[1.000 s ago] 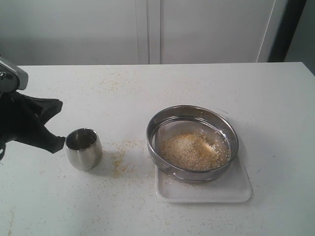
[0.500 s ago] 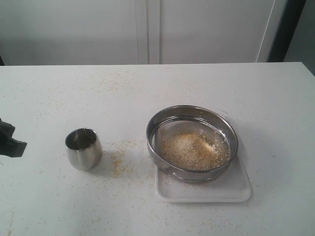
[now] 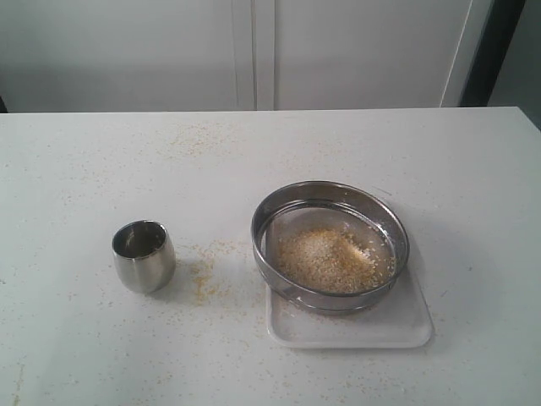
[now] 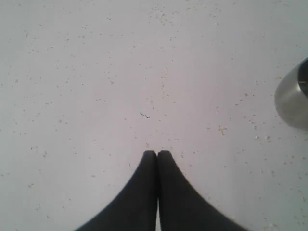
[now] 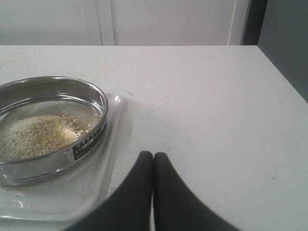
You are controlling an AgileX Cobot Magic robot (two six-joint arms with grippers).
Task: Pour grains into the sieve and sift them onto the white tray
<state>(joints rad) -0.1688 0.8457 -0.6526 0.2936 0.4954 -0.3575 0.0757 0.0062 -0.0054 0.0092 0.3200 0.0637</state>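
Grains [image 3: 325, 258] lie in a low, uneven heap on the mesh floor of the sieve [image 3: 334, 299]. They are fine, dry granules, golden-yellow mixed with paler beige. The heap covers the middle of the mesh and leaves bare mesh toward 12 o'clock.

The sieve is a wide, shallow, round ring of polished stainless steel with a fine wire-mesh bottom. It rests on the white tray [image 3: 397, 326], a flat rectangular plastic part with rounded corners and a low rim. In the exterior view the tray protrudes from under the sieve at 5 and 6 o'clock. Its exposed surface looks smooth, and a few stray grains lie on it.

A small steel cup [image 3: 145, 262] with a rounded body and a mirror finish stands upright at 9 o'clock of the sieve, well apart from it. Its interior reads as dark reflective metal, and its contents cannot be told. Between cup and sieve, a loose patch of spilled grains [image 3: 203, 279] dusts the table [image 3: 473, 186], a matte off-white surface speckled with stray granules.

Left gripper [image 4: 157, 153]: black tapered fingers pressed tip to tip, with nothing between them, above the speckled table. The wall of the cup [image 4: 292, 101] is nearby.

Right gripper [image 5: 153, 154]: black fingers likewise pressed together and empty. It is above the table just beside the tray [image 5: 72, 197] and near the sieve [image 5: 91, 139], whose wall carries a dark label band.
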